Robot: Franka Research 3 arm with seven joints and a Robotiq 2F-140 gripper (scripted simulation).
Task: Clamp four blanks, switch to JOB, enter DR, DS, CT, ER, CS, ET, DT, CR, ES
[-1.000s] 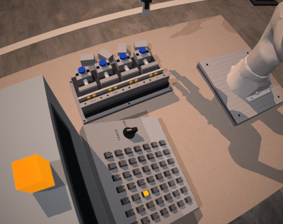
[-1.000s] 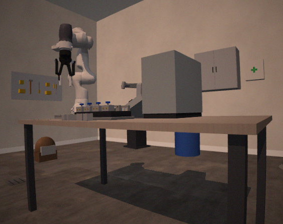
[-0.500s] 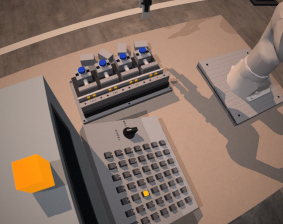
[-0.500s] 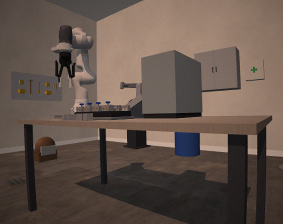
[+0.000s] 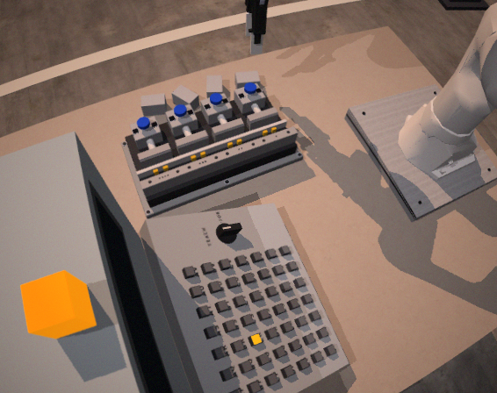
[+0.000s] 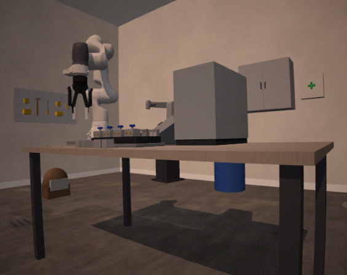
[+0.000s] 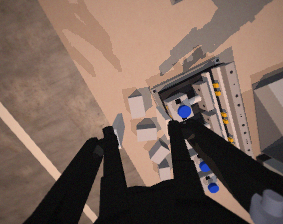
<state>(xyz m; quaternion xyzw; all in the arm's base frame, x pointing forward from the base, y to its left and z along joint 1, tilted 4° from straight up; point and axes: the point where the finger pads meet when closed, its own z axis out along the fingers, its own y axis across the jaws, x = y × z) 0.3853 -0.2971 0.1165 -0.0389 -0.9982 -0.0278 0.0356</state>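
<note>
Broad, tan surface (image 5: 329, 219) (image 6: 205, 148) (image 7: 117, 50) beneath everything. Tall, plain grey cabinet (image 5: 39, 197) (image 6: 194, 101); beside it, a grey console (image 5: 268, 224) (image 6: 167, 135) (image 7: 272, 115) with rows of dark keys. Near the console, a four-station vise fixture (image 5: 226, 182) (image 6: 141, 144) (image 7: 187, 76). End effector (image 5: 256, 46) (image 6: 80, 116) (image 7: 139, 117) partly open, pointing down, with nothing between its fingers, high above the surface. On the cabinet, a bright orange lamp (image 5: 59, 303), visible only from the top.

Four blanks (image 5: 214, 84) (image 6: 108, 143) (image 7: 146, 132): pale grey, flat-faced blocks, on the surface outside the fixture, near its blue valve knobs (image 5: 250, 88) (image 6: 132, 125) (image 7: 184, 111). In the top view, outer two with long axes roughly along the row of stations, one inner blank turned obliquely, the other lengthwise across the row. Black selector (image 5: 228, 230), with its setting too small to tell. One yellow lit key (image 5: 255, 339), hidden from the exterior and wrist views. Finger gap clear from the exterior, edge-on from the top.
</note>
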